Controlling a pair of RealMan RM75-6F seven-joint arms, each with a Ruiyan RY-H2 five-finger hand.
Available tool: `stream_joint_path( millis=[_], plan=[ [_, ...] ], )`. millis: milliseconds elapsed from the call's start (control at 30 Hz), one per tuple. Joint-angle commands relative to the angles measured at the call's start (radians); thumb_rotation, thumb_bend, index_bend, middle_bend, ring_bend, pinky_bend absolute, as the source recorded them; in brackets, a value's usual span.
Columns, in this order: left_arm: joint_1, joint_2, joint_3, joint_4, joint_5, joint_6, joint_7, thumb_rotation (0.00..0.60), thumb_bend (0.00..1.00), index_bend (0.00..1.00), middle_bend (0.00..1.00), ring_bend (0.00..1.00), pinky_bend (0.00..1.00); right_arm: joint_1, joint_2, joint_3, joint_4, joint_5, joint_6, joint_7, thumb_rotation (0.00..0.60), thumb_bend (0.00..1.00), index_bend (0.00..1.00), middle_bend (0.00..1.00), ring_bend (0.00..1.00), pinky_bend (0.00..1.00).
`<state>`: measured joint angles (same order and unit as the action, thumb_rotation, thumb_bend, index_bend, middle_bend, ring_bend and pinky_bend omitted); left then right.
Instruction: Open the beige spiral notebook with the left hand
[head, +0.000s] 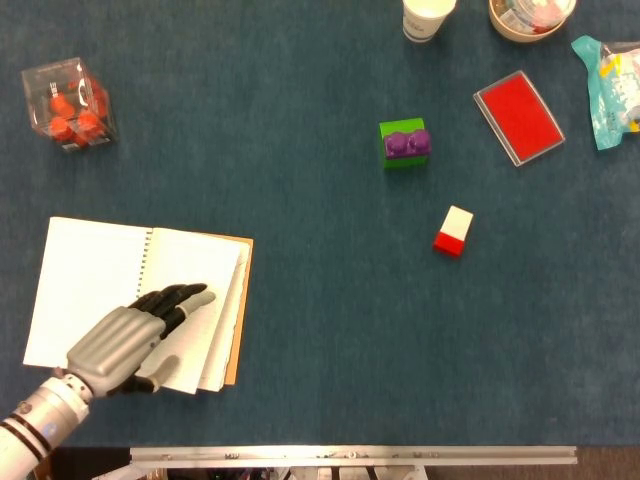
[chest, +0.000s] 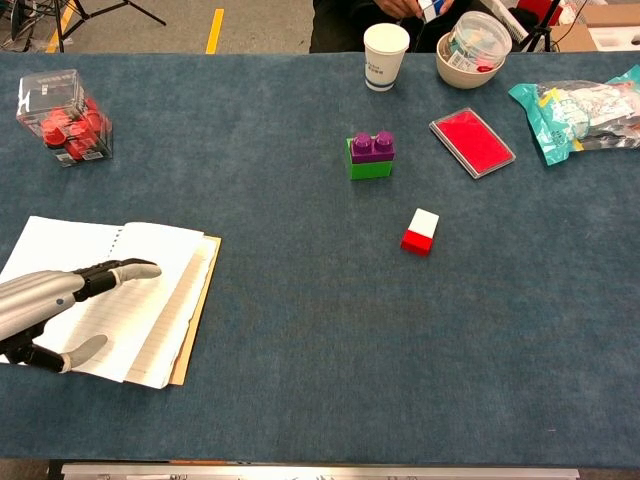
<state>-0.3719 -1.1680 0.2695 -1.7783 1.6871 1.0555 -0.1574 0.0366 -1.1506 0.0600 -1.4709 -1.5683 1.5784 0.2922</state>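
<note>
The beige spiral notebook (head: 92, 282) (chest: 62, 248) lies open at the near left of the table, white lined pages up and its beige back cover showing along the right edge. A few right-hand pages are fanned out and slightly askew. My left hand (head: 128, 340) (chest: 47, 299) rests palm down on the lower right-hand pages, fingers stretched out flat toward the right and the thumb apart, gripping nothing. Neither view shows my right hand.
A clear box of red pieces (head: 68, 103) stands at the far left. A green and purple block (head: 404, 143) and a red and white block (head: 453, 231) sit mid-table. A red flat case (head: 518, 116), a paper cup (head: 426, 18), a bowl (head: 530, 15) and a teal bag (head: 612, 75) are far right.
</note>
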Motion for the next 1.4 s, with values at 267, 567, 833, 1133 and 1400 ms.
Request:
stream_joint_path(
  millis=[267,567,833,1133,1400],
  plan=[
    [0.015,-0.09,-0.025,0.024,-0.081,-0.054,0.053,0.6,0.48,0.0,0.02,0.0,0.11,-0.005,-0.001,-0.001,0.011,0.003,0.003,0.013,0.6,0.4,0.31,0.3,0.21,0.29],
    [0.023,-0.133,-0.033,0.024,-0.077,-0.05,0.068,0.6,0.48,0.0,0.02,0.0,0.11,-0.004,-0.002,-0.001,0.017,0.002,0.003,0.02,0.6,0.4,0.31,0.3,0.21,0.29],
    [0.007,-0.106,-0.028,-0.073,-0.004,-0.02,0.081,0.6,0.48,0.0,0.02,0.0,0.11,-0.004,-0.005,0.0,0.022,0.003,0.002,0.025,0.6,0.39,0.31,0.3,0.21,0.29],
    [-0.017,-0.063,-0.051,-0.147,0.017,0.0,0.088,0.6,0.48,0.0,0.02,0.0,0.11,-0.004,-0.007,-0.002,0.032,0.002,0.0,0.035,0.6,0.39,0.31,0.3,0.21,0.29],
    [-0.006,0.012,-0.078,-0.079,-0.009,0.054,0.142,0.6,0.48,0.0,0.03,0.0,0.11,0.0,-0.007,-0.003,0.032,0.001,-0.006,0.036,0.6,0.4,0.31,0.3,0.21,0.29]
  ],
)
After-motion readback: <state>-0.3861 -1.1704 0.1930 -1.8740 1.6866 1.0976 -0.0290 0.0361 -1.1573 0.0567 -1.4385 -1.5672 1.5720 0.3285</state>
